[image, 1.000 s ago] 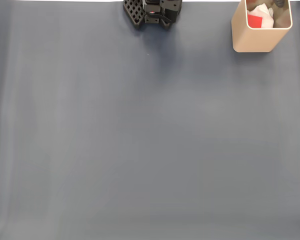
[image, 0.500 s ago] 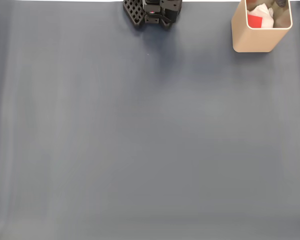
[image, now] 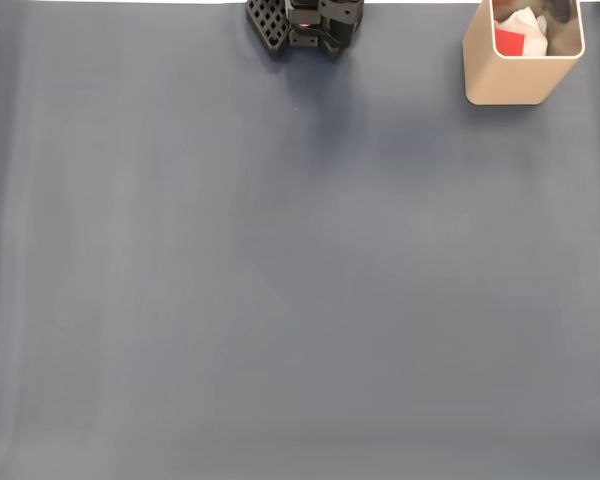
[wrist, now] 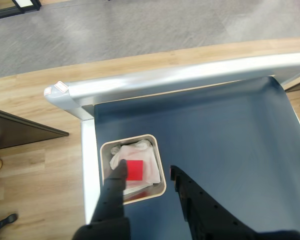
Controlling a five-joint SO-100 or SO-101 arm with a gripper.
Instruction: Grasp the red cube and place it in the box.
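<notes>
Two black jaws of mine gape wide, empty, above the small red cube (wrist: 135, 170) lying inside the tall beige box (wrist: 157, 165).

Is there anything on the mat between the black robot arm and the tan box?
No. In the fixed view, the stretch of dark mat between the arm's base and the box is bare.

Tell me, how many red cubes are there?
1. The cube lies inside the box on white paper, seen in both views. More could be hidden under the paper.
</notes>
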